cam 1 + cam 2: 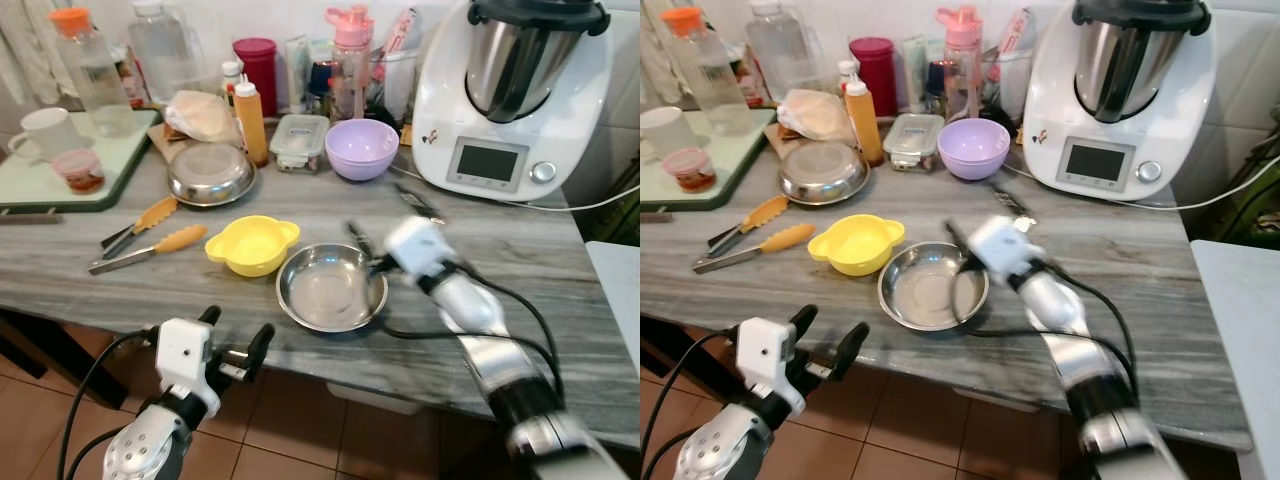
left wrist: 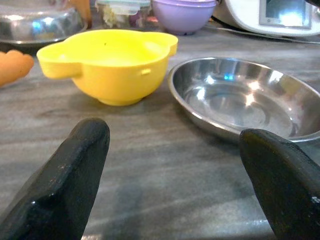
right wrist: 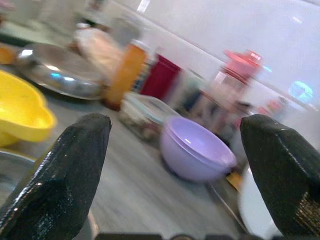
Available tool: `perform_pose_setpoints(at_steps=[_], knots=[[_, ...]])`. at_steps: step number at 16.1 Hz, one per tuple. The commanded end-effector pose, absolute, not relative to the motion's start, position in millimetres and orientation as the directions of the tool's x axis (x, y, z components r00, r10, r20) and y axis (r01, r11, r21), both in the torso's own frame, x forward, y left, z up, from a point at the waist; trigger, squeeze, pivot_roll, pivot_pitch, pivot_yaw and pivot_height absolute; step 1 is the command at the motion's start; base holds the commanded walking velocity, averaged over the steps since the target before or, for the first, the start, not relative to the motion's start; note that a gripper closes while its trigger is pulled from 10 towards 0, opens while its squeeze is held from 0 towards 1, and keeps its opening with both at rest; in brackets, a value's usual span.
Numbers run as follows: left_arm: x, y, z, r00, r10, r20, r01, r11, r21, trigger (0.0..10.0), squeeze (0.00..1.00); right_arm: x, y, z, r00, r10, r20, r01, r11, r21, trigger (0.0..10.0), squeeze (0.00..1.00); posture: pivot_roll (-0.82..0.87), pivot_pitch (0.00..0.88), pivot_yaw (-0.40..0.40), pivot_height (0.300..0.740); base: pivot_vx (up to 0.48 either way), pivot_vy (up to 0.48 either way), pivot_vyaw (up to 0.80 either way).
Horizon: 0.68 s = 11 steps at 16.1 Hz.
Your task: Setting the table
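Looking down at the grey marble counter (image 1: pixel 560 270), you have the steel bowl (image 1: pixel 331 288) near the front edge, with the yellow bowl (image 1: pixel 252 244) just beside it on its left, their rims almost touching. Your right gripper (image 1: pixel 362 243) hovers over the far right rim of the steel bowl, blurred, its 2 fingers spread wide in the right wrist view and holding nothing. Your left gripper (image 1: pixel 236 338) hangs just off the counter's front edge, below the yellow bowl; its 2 black fingers (image 2: pixel 65 175) stand wide apart and empty, framing both bowls in the left wrist view. Behind the 2 near bowls you have plenty in the way: 2 stacked lilac bowls (image 1: pixel 362 147), 1 upturned-looking steel dish (image 1: pixel 210 173), 1 clear lidded container (image 1: pixel 299 140) between them, and 1 orange sauce bottle (image 1: pixel 250 120) upright beside the dish. 1 pair of orange-tipped tongs (image 1: pixel 150 238) lies to the left of the yellow bowl. The white kitchen machine (image 1: pixel 510 95) fills the far right corner, its cable trailing across the counter. On the far left a green tray (image 1: pixel 40 180) carries 1 white mug (image 1: pixel 42 130). That makes 5 bowls or dishes in all, 2 of them steel.
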State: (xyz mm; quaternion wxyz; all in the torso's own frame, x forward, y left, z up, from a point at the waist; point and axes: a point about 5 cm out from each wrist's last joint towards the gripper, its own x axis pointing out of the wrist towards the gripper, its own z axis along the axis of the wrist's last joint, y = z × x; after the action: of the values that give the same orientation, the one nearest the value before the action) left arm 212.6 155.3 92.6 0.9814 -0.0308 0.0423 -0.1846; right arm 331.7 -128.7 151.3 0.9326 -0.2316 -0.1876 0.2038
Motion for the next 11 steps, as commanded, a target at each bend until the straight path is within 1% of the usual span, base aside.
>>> perform_pose_setpoints(at_steps=[1,4,7,9,11], knots=[[215.3,156.3,91.5,0.925,-0.375,-0.070,0.370,0.926,-0.069,10.0,0.00,326.9,-135.7,156.4,0.872,0.403,0.277,-0.243,0.849,-0.469,10.0,1.00,-0.10,0.017,0.064,0.740,0.000,0.000,0.00],[221.6,156.9,94.2,0.928,-0.371,-0.041,0.368,0.927,-0.067,10.0,0.00,313.5,-144.5,144.9,0.918,0.319,0.237,-0.211,0.897,-0.389,10.0,1.00,-0.13,0.010,0.076,0.740,0.000,0.000,0.00],[227.5,159.7,98.3,0.944,-0.330,0.001,0.329,0.941,-0.085,10.0,0.00,292.1,-142.5,121.0,0.952,0.281,0.122,-0.246,0.939,-0.241,10.0,1.00,-0.14,0.003,0.077,0.740,0.000,0.000,0.00],[229.5,162.2,99.2,0.953,-0.303,0.011,0.303,0.950,-0.079,10.0,0.00,282.3,-140.9,110.2,0.951,0.303,0.055,-0.290,0.942,-0.168,10.0,1.00,-0.14,0.003,0.074,0.740,0.000,0.000,0.00],[229.1,166.6,97.8,0.967,-0.253,0.014,0.253,0.964,-0.079,10.0,0.00,272.5,-143.9,103.8,0.943,0.332,0.015,-0.327,0.933,-0.149,10.0,1.00,-0.14,0.004,0.070,0.740,0.000,0.000,0.00]])
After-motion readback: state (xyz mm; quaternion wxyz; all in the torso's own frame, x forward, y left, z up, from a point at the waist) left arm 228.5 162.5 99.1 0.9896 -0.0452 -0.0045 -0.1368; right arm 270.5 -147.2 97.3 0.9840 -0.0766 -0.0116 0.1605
